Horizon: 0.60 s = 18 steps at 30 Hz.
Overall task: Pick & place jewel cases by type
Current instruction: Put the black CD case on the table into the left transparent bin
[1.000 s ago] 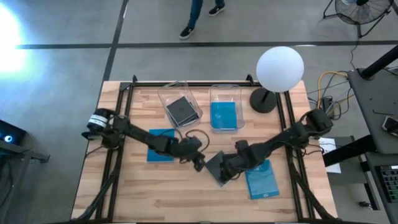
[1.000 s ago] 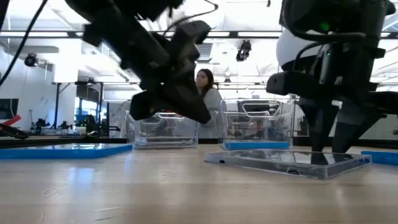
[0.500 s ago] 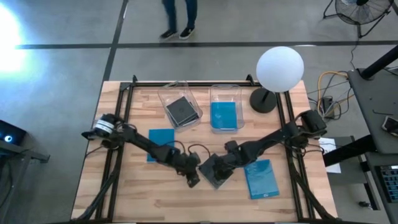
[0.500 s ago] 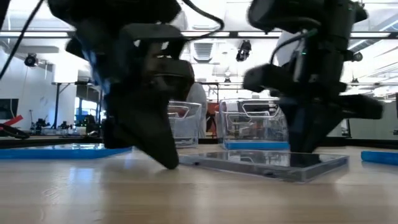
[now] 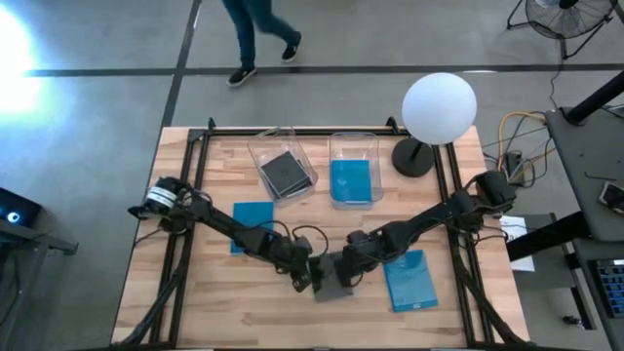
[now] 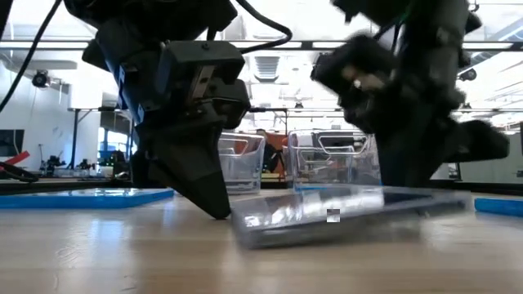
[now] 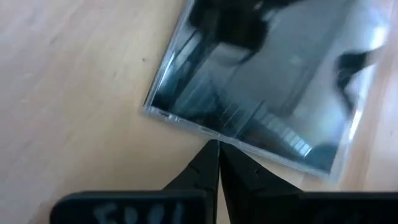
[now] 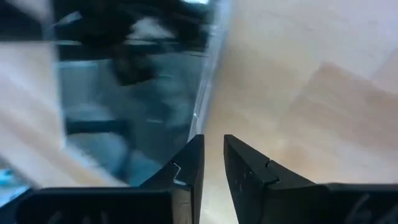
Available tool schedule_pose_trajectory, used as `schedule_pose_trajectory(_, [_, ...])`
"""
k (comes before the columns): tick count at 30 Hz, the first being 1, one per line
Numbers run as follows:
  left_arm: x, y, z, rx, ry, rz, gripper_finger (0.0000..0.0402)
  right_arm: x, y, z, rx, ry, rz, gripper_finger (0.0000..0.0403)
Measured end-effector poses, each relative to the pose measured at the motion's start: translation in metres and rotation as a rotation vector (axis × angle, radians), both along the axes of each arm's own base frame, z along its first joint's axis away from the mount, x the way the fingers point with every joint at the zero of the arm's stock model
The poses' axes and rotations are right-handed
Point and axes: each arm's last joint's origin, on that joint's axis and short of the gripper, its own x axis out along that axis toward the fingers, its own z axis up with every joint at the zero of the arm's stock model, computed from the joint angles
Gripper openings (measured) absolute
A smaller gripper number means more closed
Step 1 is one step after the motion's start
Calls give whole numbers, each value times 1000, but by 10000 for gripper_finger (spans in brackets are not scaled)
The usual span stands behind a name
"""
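Observation:
A dark jewel case (image 5: 332,284) lies on the wood near the table's middle front. Its left edge rests on the table (image 6: 245,222) and its right side is raised (image 6: 425,201). My left gripper (image 5: 305,277) is shut, its tips down at the case's left edge. My right gripper (image 5: 352,268) stands at the case's right side with a narrow gap between its fingers (image 8: 211,146). Blue cases lie flat at the left (image 5: 252,226) and right (image 5: 409,280). One dark case (image 5: 284,171) and one blue case (image 5: 351,180) lie in the bins. My left gripper's shut fingertips (image 7: 214,149) meet the dark case's edge (image 7: 205,129) near its middle, slanting down from the table's left. The tips stand on the wood (image 6: 219,214). My right gripper points down at the case's right edge (image 8: 208,106). One finger (image 8: 189,162) is over the case, the other (image 8: 239,165) past the edge. Whether they pinch it I cannot tell.
Two clear bins (image 5: 276,146) (image 5: 353,144) stand at the back middle. A white globe lamp (image 5: 439,107) stands at the back right. A person walks on the floor beyond the table (image 5: 255,39). Bare wood lies along the front edge (image 5: 253,312).
My left gripper has come down toward the near edge and set its tips on the table beside the dark case. My right gripper has gone toward the left and near edge with the case. The case has slid against my left gripper, turned a little and tipped up on its right side.

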Motion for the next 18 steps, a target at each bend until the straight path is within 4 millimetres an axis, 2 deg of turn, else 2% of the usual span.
schedule_pose_trajectory(6, [-3,-1,-1,12,20,-2,0,5,2,20,14,-128,62,58])
schedule_pose_trajectory(10, [-3,-2,-1,9,17,-1,0,24,10,46,25,-331,137,59])
schedule_pose_trajectory(13, [-2,-2,0,5,4,1,0,38,8,59,-37,-473,141,59])
schedule_pose_trajectory(18, [-1,-3,0,-1,-1,2,0,49,8,65,-122,-457,127,59])
